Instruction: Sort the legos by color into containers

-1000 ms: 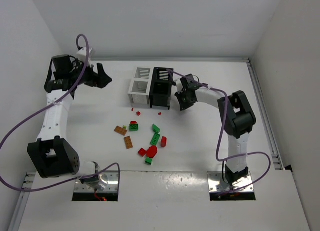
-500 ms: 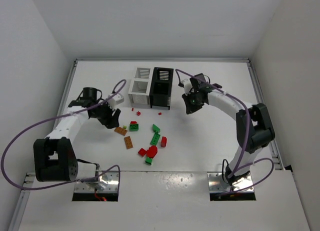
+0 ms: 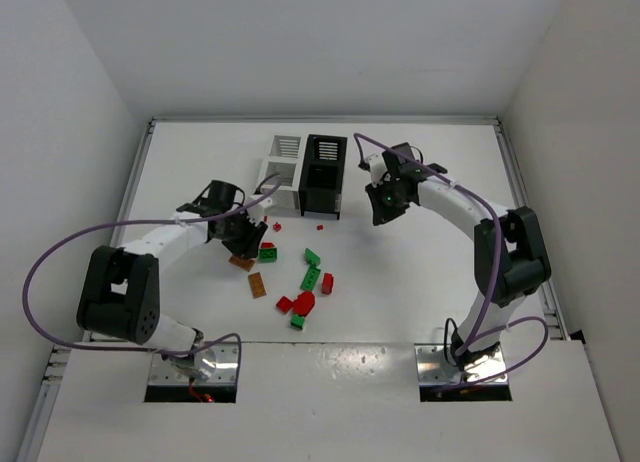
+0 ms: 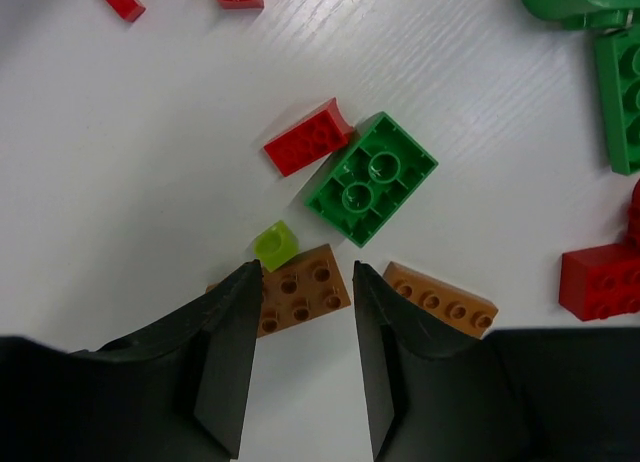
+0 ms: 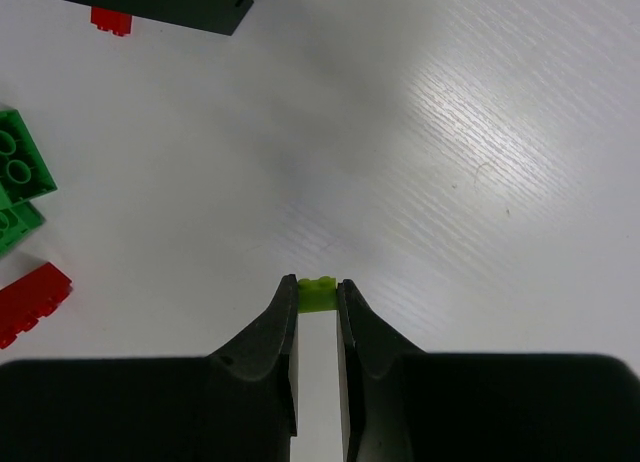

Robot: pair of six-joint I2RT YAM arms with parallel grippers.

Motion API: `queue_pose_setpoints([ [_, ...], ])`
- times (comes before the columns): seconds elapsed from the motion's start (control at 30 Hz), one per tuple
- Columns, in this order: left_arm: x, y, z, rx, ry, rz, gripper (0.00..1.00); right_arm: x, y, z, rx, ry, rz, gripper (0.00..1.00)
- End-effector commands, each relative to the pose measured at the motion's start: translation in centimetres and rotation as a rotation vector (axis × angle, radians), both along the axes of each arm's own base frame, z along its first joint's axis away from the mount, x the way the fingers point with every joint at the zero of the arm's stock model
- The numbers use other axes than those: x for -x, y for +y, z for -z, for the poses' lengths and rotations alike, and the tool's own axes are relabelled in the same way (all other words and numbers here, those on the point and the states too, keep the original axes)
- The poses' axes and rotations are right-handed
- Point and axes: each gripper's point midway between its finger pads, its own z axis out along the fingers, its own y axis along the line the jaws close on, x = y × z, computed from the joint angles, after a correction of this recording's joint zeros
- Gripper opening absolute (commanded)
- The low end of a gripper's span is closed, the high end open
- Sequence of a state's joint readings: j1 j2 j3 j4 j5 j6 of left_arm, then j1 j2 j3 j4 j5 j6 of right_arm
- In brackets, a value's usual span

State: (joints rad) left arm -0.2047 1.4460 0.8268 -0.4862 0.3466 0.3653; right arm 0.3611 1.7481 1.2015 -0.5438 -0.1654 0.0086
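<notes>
while right claw [image 5: 318,284] pinches yellow-green stud [image 5: 318,295] | left claw [image 4: 306,274] parted above orange plate [image 4: 300,292]

Two slim white-shelled limbs on show, the left arm [image 3: 160,242] and the right arm [image 3: 450,197], each with chunky black joint housings, a trailing purple cable [image 3: 50,252], and matte black wedge-shaped fingers [image 4: 225,367].

Robotics laboratory test cell. Indicators: a white tabletop [image 3: 420,282] enclosed by plain white walls [image 3: 320,42]; two robot arms [image 3: 455,204] bolted to metal base plates [image 3: 435,367] at its near edge; purple cables [image 3: 57,246] routed in the open.
</notes>
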Motion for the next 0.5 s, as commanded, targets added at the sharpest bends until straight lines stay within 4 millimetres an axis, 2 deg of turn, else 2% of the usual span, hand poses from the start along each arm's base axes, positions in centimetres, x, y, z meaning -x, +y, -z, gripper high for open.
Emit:
queue_pose_setpoints([
  [0.0,-0.9,-0.7,0.6,-0.013,-0.012,-0.063,0.47,-1.4,0.0,-2.2,-0.032,-0.048,0.028,0.0],
  [0.1,-0.6,-0.7,1.4,-0.026,0.012,-0.077,0.49,-1.4,0.0,-2.2,-0.032,-0.048,0.028,0.0],
  [0.17,-1.1,-0.5,1.6,-0.037,0.001,-0.098,0.49,-1.5,-0.3,-2.2,-0.032,-0.048,0.037,0.0],
  [0.47,-2.0,0.1,1.5,-0.072,-0.034,-0.151,0.49,-1.6,-0.5,-1.9,-0.036,-0.037,0.042,0.0],
])
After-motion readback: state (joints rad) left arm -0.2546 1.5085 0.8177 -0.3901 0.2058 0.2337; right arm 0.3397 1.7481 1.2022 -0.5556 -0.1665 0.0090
